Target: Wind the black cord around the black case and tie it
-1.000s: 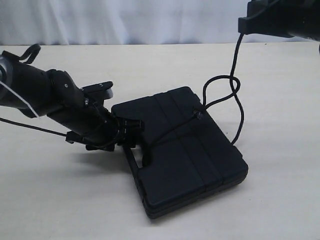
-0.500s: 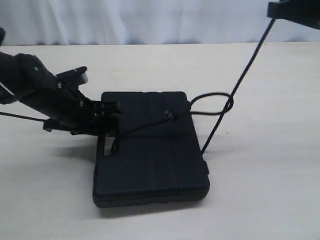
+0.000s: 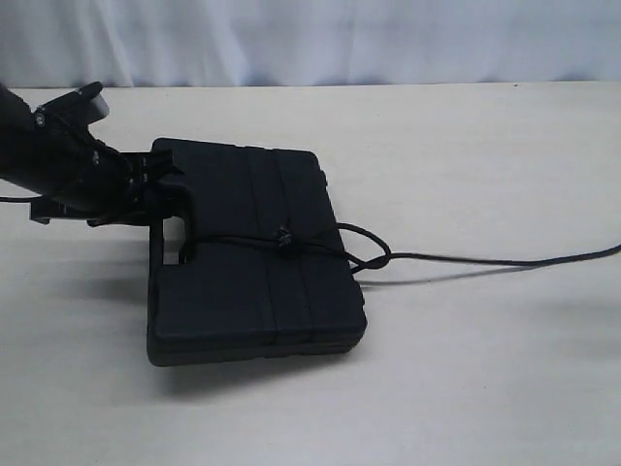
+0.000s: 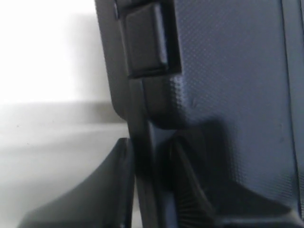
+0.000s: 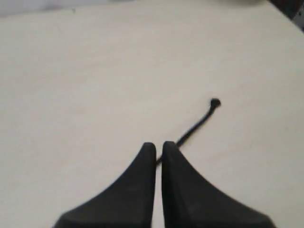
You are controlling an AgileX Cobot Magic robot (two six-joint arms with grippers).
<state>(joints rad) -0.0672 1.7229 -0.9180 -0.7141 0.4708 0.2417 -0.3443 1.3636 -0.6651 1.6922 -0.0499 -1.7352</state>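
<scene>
The black case [image 3: 252,254] is tilted, its left side lifted off the table, its handle slot toward my left gripper [image 3: 163,194]. In the left wrist view that gripper [image 4: 147,159] is shut on the black case [image 4: 228,71], its handle bar clamped between the two fingers. The black cord [image 3: 243,241] crosses the case top, has a knot [image 3: 284,238] and a small loop [image 3: 374,254] at the case's right edge, then runs low and straight off the right side. My right gripper [image 5: 158,145] is out of the exterior view; it is shut on the black cord [image 5: 197,124], whose short knotted tail [image 5: 214,102] sticks out past the fingertips.
The pale table [image 3: 466,369] stretches right of and in front of the case. A light curtain [image 3: 320,39] hangs behind the table's far edge. My left arm [image 3: 49,160] lies low over the table at the left.
My left gripper has shut on the case handle and dragged the case left, turning it. The right gripper has left the view to the right, pulling the cord low and shrinking its loop.
</scene>
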